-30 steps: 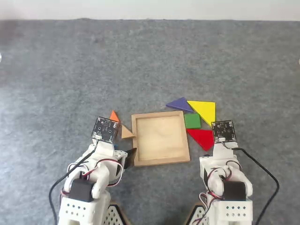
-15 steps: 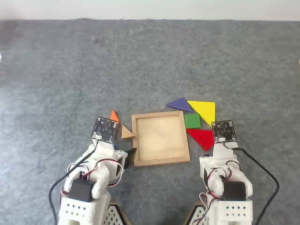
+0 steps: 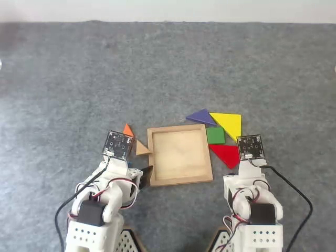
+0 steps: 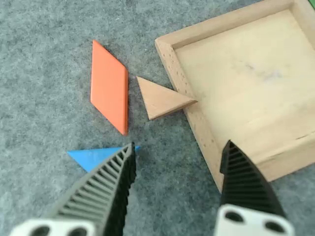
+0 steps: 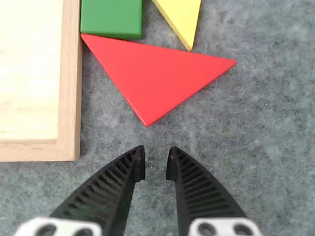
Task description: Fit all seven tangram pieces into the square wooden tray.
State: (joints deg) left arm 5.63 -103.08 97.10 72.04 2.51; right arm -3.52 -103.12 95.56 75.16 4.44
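Left hand [image 4: 179, 146]: fingers wide apart, holding nothing, over the grey desk [image 3: 157, 68] at the near left corner of the tray [image 4: 182, 78]. One fingertip lay over the tip of the blue triangle [image 4: 93, 156]. The other fingertip lay over the tray's left wall.

Right hand [image 5: 155, 157]: fingers nearly together with a narrow gap at the tips, holding nothing. It was over bare desk off the tray's right wall, just short of the nearest corner of the red triangle [image 5: 152, 76].

Tray: square, wooden, flat on the desk between the two arms. All seven pieces lay around it.

Left of the tray:
- Blue triangle, nearest, flat on the desk.
- Tan triangle [image 4: 160, 98], farther out, with one tip on or against the left wall.
- Orange parallelogram [image 4: 109, 86], just beside the tan triangle, on its side away from the tray.

Right of the tray:
- Red triangle, with one corner at the right wall.
- Green square [image 5: 110, 17], beyond it, against the same wall and touching the red triangle.
- Yellow triangle [image 5: 179, 17], just beside the green square, away from the tray.
- Purple triangle [image 3: 201, 116], farthest, off the far right corner, touching the yellow triangle.
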